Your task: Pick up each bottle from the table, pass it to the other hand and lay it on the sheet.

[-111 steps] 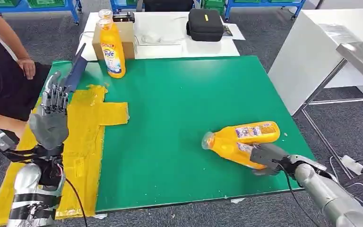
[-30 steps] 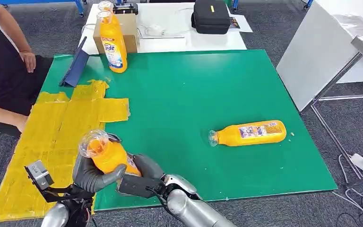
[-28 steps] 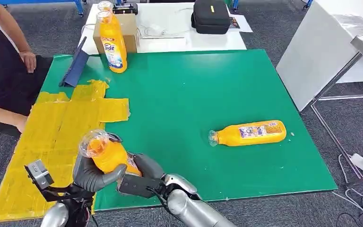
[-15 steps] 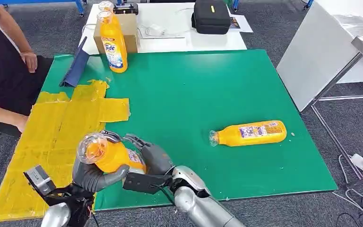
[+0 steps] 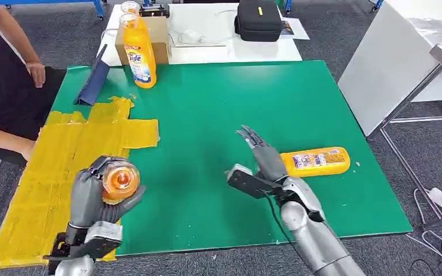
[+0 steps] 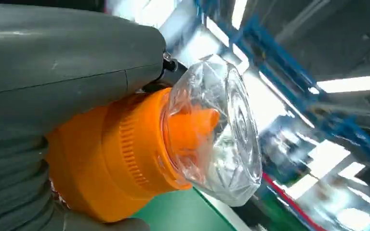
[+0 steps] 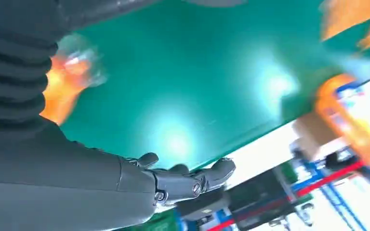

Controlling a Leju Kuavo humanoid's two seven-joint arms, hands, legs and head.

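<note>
Your left hand (image 5: 95, 192) is wrapped around an orange bottle (image 5: 118, 181) and holds it up by the near left corner of the green table (image 5: 218, 109), right over the inner edge of the yellow sheet (image 5: 63, 172). The bottle's clear cap (image 6: 217, 130) points up toward the camera. In the left wrist view the cap is see-through and crinkly, and the orange collar under it has fine ridges.

Your right hand (image 5: 265, 158) holds nothing. Its fingers are straight and spread, up over the near middle of the table.

Just behind that hand a second orange bottle (image 5: 316, 161) lies on its side near the right edge of the table. Your hand hides its cap end. It has a bright label on its side.

A third orange bottle (image 5: 138, 54) stands upright at the far left edge, touching a brown cardboard box (image 5: 158, 43). A dark blue flat thing (image 5: 92, 80) leans by the far left corner.

The sheet is wrinkly and patched from several pieces. A person (image 5: 3, 75) in black sits beside the left edge. A black case (image 5: 259, 20) sits on the white table (image 5: 207, 49) behind.
</note>
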